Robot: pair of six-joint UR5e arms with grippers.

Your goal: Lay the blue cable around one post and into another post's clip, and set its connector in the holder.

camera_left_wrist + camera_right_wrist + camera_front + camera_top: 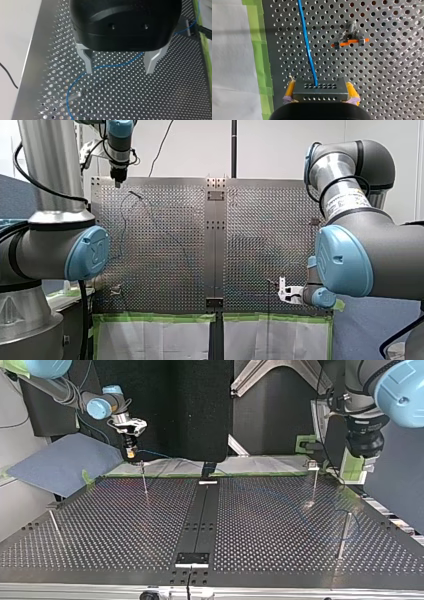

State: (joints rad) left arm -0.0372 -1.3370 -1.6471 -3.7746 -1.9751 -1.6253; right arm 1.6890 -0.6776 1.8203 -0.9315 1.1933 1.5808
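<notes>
In the right wrist view my right gripper (320,85) is shut with its yellow pads (290,88) on the grey connector (320,90). The blue cable (308,42) runs from the connector straight ahead over the perforated board. Beside the cable stands a post with an orange clip (350,42), apart from it. In the top view that gripper (131,453) hangs at the far left over a post (144,480). My left gripper (119,68) is open above the board, its metal fingers (88,65) astride a curve of the cable (117,65), which bends past a post (72,97).
Thin posts (344,535) (314,480) (54,522) stand on the board. A dark centre strip with small brackets (192,559) divides it. Green tape (160,318) and white sheets edge the board's front side. A blue cloth (60,462) lies at the top view's left.
</notes>
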